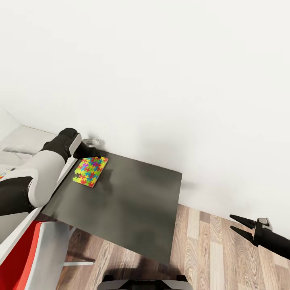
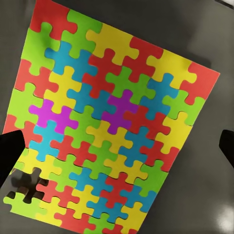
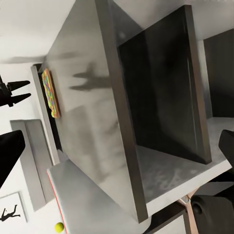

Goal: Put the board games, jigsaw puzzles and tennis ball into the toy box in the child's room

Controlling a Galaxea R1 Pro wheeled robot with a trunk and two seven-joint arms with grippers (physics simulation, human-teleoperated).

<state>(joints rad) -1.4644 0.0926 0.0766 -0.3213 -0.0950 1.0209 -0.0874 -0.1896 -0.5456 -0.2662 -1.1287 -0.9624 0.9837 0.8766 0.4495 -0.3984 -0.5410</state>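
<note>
Multicoloured jigsaw puzzle (image 2: 109,126) flat on dark table (image 1: 133,201), directly beneath open left hand (image 2: 117,141)

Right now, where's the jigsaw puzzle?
Head view: jigsaw puzzle lies flat at the dark side unit's far left corner, right under the left gripper.

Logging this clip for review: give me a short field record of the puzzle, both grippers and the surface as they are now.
puzzle: jigsaw mat lying flat on the dark side unit, near its wall-side corner; one piece missing at an edge
left gripper: open, over the puzzle, fingertips at either side of it, no grip visible
right gripper: open, empty, out over the wood floor, apart from the unit
ball: small yellow-green ball visible in the right wrist view
toy box: not identifiable
</note>
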